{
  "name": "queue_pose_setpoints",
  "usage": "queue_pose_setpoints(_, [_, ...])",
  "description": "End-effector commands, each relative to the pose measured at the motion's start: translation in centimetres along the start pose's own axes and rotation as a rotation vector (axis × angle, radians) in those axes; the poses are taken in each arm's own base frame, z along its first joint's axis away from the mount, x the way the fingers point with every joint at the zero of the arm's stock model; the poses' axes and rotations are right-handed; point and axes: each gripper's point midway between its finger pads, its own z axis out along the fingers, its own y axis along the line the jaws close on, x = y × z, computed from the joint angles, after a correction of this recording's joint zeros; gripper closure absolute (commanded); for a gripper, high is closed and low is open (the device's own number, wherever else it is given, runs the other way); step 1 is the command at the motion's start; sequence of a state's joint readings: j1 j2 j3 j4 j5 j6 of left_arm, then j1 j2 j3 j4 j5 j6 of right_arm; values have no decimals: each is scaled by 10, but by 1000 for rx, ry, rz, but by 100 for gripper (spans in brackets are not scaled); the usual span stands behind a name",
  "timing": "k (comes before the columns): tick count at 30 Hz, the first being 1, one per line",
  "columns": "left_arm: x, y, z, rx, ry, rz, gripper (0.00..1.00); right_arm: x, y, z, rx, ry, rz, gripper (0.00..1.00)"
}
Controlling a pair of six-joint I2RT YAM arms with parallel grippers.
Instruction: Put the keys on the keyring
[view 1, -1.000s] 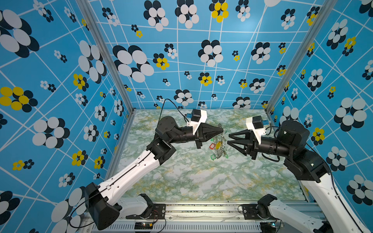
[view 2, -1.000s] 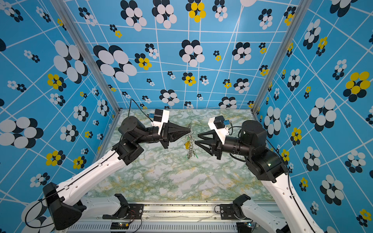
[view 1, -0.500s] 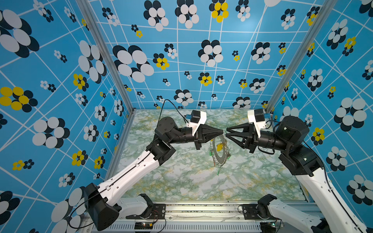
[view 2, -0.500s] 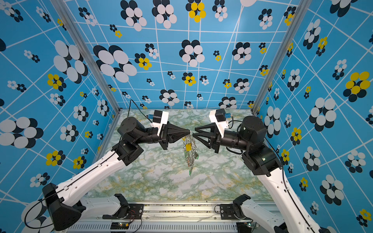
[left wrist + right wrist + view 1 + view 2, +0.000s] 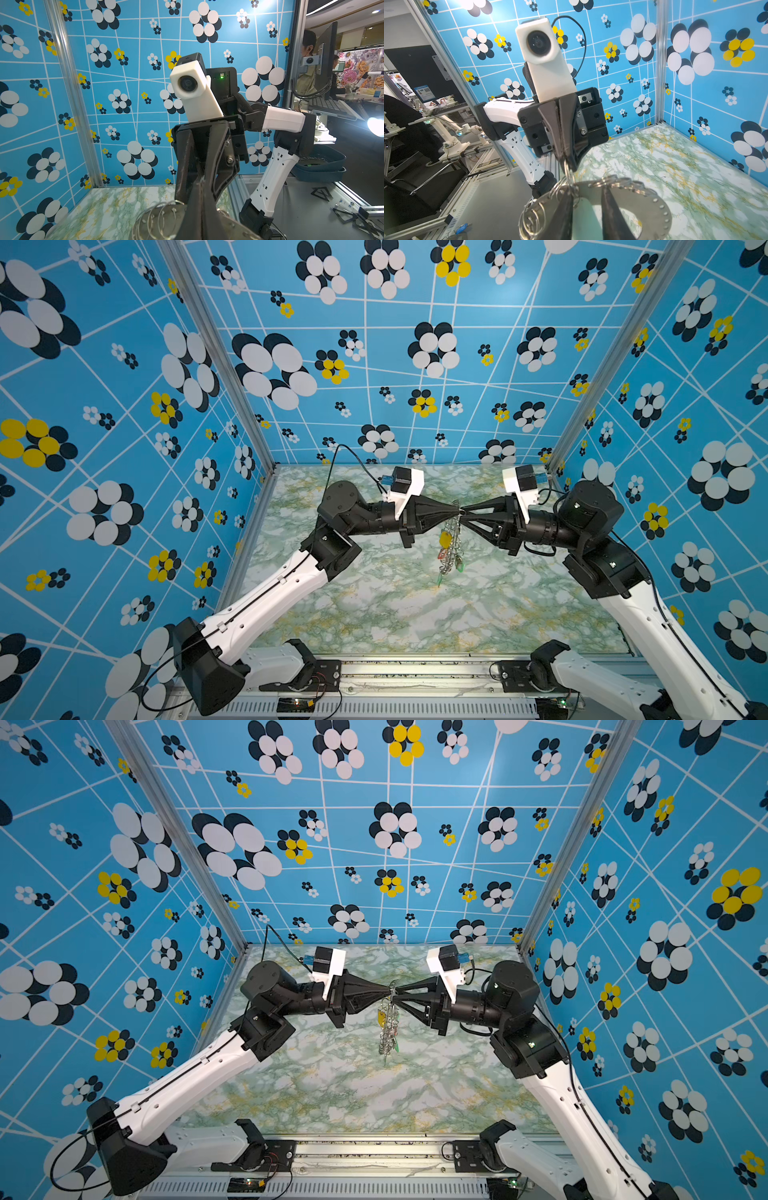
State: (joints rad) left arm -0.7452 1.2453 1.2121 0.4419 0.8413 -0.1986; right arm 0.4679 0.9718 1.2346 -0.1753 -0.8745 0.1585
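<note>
Keyring (image 5: 451, 545) hung in air over the bench (image 5: 374, 605), both tips at its top edge
Left end effector (image 5: 456, 512) pressed together, pinching a rim loop; right end effector (image 5: 465, 512) tip-to-tip opposite, jaws a little apart astride the rim, no sure pinch; ring hung straight down from tips, edge-on in both top views; grey disc, wire-loop fringe; keys (image 5: 444, 539) with yellow, red, green tags dangled low.

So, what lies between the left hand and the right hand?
The top rim of the hanging keyring fills the gap between left hand and right hand; both top views show it.
</note>
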Motion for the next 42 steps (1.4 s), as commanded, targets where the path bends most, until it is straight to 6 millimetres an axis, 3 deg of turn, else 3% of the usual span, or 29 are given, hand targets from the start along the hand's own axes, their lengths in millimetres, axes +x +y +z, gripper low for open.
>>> queue_pose_setpoints(1, [-21, -7, -2, 26, -48, 59, 100, -4, 2, 0, -19, -20, -11, 75])
queue_pose_setpoints(21, [-23, -6, 0, 28, -54, 60, 100, 2, 2, 4, -57, -11, 27, 89])
queue_pose_setpoints(25, [-23, -6, 0, 29, -55, 59, 100, 0, 3, 3, -57, -17, 25, 100])
queue_pose_setpoints(42, [-11, -1, -2, -8, -14, 36, 100, 0, 5, -3, -13, 30, -15, 100])
